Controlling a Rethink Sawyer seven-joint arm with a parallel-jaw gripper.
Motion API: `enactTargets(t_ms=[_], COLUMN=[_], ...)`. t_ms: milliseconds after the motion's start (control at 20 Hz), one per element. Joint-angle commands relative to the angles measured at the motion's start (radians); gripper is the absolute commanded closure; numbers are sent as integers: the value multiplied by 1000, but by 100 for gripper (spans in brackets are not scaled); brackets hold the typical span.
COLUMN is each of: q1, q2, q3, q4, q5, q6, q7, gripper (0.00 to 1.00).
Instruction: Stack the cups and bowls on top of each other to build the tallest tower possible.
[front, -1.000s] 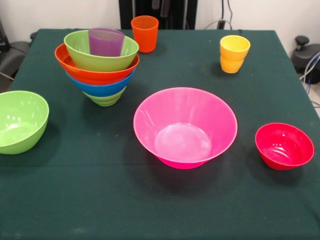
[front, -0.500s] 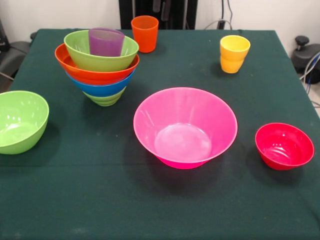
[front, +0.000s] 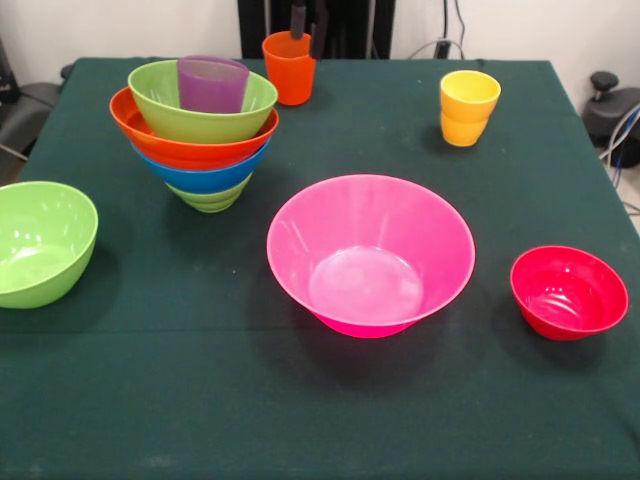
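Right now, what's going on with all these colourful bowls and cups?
A robot is building a tower of plastic tableware. So far it is four nested bowls, lime green, blue, orange and lime green, with a purple cup in the top one. The gripper hangs at the far edge, right over the orange cup, jaws apart, holding nothing. The pink bowl, red bowl, yellow cup and another green bowl stand loose.
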Motion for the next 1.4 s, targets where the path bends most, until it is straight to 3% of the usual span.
enactTargets(t_ms=[50, 400, 850, 1400], q1=[-55, -92, -108, -45], q2=[85, 112, 125, 17], q3=[168, 234, 263, 191], q4=[-114, -177, -194, -104], q5=[-151, -237, -273, -206], q6=[67, 131, 147, 215], q7=[-214, -240, -192, -41], gripper=[0, 0, 0, 0])
